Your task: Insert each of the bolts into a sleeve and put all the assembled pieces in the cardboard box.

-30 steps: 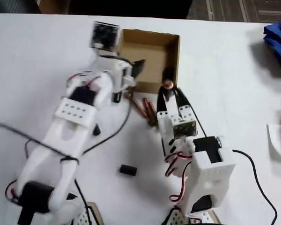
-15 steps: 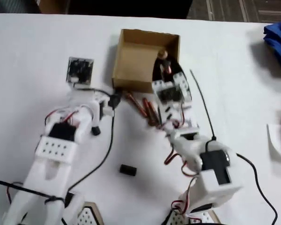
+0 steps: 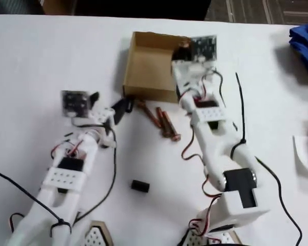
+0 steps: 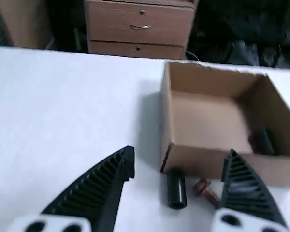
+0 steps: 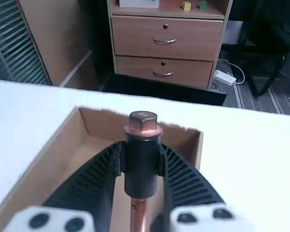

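The cardboard box point(image 3: 149, 66) stands at the back middle of the table. My right gripper point(image 3: 184, 51) hangs over the box's right side, shut on a black sleeve with a copper bolt through it point(image 5: 143, 150); the box point(image 5: 82, 145) lies below it. My left gripper point(image 3: 111, 105) stands open on the near left side of the box, nothing between its fingers point(image 4: 106, 181). A loose black sleeve point(image 4: 176, 189) and a copper bolt point(image 4: 206, 189) lie by the box's front wall point(image 4: 203, 162). A dark piece point(image 4: 264, 140) lies inside the box. Copper bolts point(image 3: 163, 121) rest near the box.
Another black sleeve point(image 3: 140, 185) lies on the table between the two arms. A blue cloth point(image 3: 305, 43) sits at the far right edge, and a white object point(image 3: 304, 156) lower on that edge. Cables trail from both arms.
The right arm has stretched forward, carrying the sleeved bolt from in front of the box to above it. The left arm has pulled back and left, away from the box.
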Tool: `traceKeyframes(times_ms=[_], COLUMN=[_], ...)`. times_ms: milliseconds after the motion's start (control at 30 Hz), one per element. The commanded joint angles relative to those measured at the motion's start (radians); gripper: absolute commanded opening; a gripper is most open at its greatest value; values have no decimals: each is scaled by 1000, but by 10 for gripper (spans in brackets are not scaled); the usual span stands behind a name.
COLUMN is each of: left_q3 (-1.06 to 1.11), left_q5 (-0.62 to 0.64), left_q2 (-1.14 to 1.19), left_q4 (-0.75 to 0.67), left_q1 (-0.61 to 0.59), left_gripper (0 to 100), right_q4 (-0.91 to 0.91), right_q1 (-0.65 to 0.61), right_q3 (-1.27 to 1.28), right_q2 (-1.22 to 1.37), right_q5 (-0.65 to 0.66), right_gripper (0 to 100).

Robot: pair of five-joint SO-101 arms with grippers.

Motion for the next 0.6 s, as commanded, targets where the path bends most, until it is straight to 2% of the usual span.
traceKeyframes(times_ms=[0,67,133,300,467,567], left_q3=[-2,-2,-25,-163,-314,-335], left_q5=[270,414,466,463,399,396], left_q2=[-29,-29,-28,94,359,414], left_q4=[-25,-5,48,181,238,250], left_q1=[-71,-83,-83,-64,-77,-84], left_gripper=[301,301,301,301,301,301], right_q4=[47,101,179,400,568,661], right_q1=[7,5,-2,-10,-10,-10], right_q3=[-172,-255,-354,-620,-827,-885], right_q2=[51,113,173,323,437,469], right_q5=[-18,-18,-18,-18,-21,-23], right_gripper=[21,21,21,21,21,22])
